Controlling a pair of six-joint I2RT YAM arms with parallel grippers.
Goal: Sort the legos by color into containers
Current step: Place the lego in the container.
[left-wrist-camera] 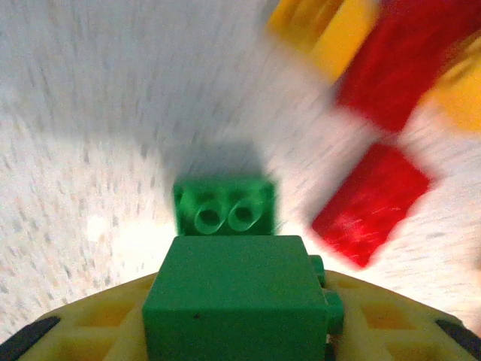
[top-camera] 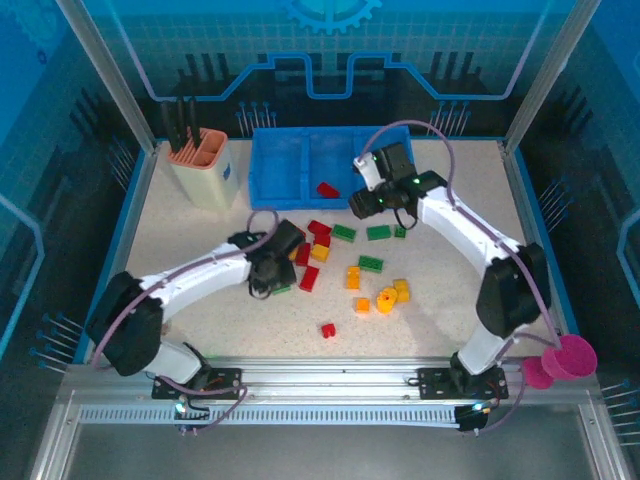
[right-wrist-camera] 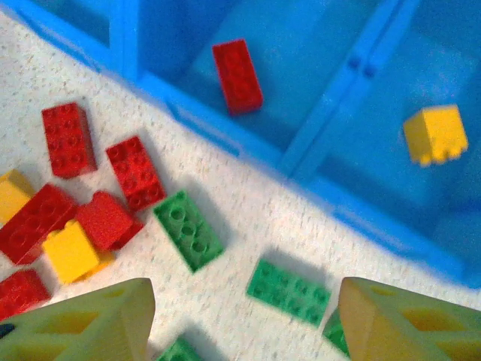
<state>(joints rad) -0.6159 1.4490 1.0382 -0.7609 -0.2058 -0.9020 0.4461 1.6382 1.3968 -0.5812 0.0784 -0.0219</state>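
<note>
Green lego [left-wrist-camera: 233, 301] sits between the left fingers [left-wrist-camera: 98, 323] above the table [top-camera: 200, 230] beside red legos [left-wrist-camera: 372, 203], clamped and already lifted for the blue tray [top-camera: 275, 175]; right fingers [right-wrist-camera: 90, 320] hang apart.

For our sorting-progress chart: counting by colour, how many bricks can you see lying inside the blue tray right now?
red brick: 1
yellow brick: 1
green: 0
Total seen in the blue tray: 2
</note>
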